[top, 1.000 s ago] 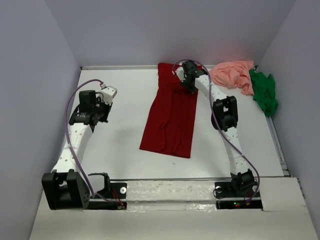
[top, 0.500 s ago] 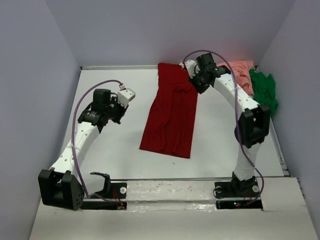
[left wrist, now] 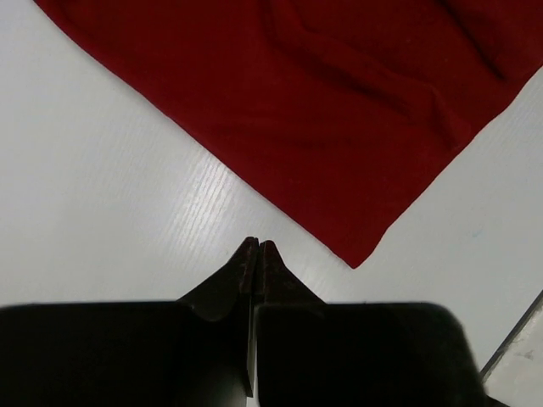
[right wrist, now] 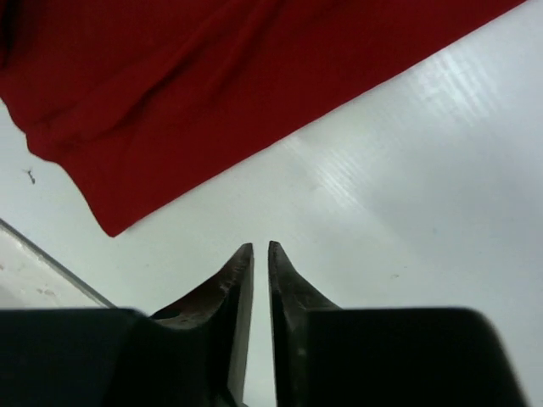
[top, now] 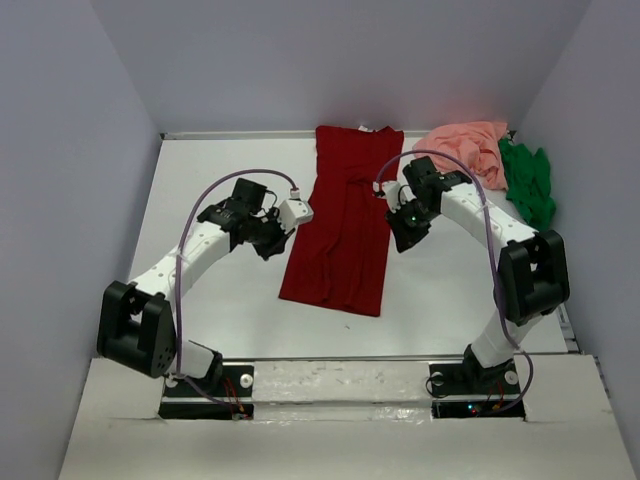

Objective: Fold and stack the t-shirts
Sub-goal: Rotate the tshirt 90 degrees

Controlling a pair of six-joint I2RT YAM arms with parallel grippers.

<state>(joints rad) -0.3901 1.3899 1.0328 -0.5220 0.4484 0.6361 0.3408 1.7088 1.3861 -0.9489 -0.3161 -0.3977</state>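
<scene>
The dark red t-shirt lies flat in mid-table as a long narrow strip, folded lengthwise. The salmon pink t-shirt and the bright green t-shirt sit crumpled at the far right. My left gripper hovers just left of the red shirt's left edge, jaws shut and empty; the red cloth and its near corner lie ahead of it. My right gripper hovers just right of the shirt's right edge, jaws a narrow gap apart and empty, above bare table beside the red cloth.
White walls close in the table on three sides. A metal strip runs along the near edge, in front of the arm bases. The strip also shows in the right wrist view.
Both arms swung toward the near half of the red shirt, the right one coming down from its far collar end. The right jaws parted slightly.
</scene>
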